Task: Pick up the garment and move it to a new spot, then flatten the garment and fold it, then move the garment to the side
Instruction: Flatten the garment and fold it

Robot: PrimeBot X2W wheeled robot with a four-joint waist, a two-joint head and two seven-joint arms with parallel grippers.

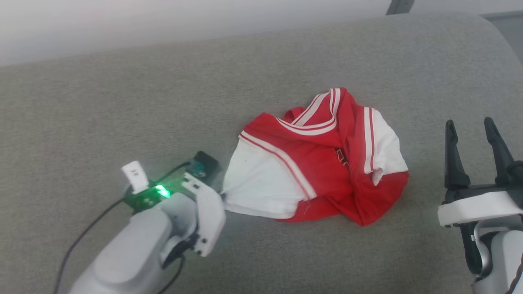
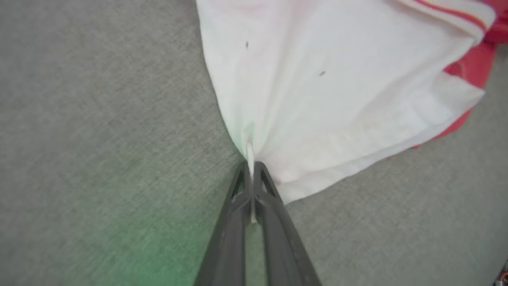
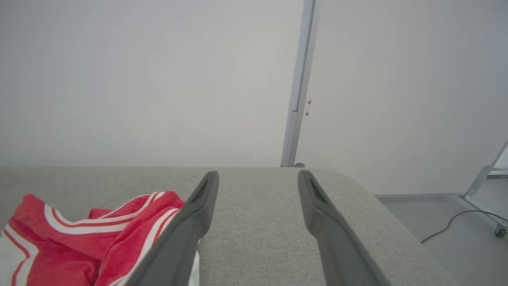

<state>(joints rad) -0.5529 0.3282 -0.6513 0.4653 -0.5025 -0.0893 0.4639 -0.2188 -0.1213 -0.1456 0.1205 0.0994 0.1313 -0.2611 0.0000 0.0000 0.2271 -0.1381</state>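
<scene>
The garment (image 1: pixel 322 163), a red jersey T-shirt with white sleeves and striped trim, lies crumpled on the grey cushion (image 1: pixel 261 81) right of centre. My left gripper (image 1: pixel 222 197) is shut on the edge of its white left sleeve (image 1: pixel 253 183); in the left wrist view the two dark fingers (image 2: pixel 234 206) pinch the white cloth (image 2: pixel 317 99), which fans out from the pinch. My right gripper (image 1: pixel 474 134) stands open to the right of the garment, apart from it. In the right wrist view the red cloth (image 3: pixel 79 242) lies left of the open right gripper (image 3: pixel 258 178).
The grey cushion has a rounded far edge and right corner (image 3: pixel 357 186). Beyond it are a white wall, a pale post (image 3: pixel 297 99) and a floor cable (image 3: pixel 456 222) at the right. A black cable (image 1: pixel 81 241) trails from my left wrist.
</scene>
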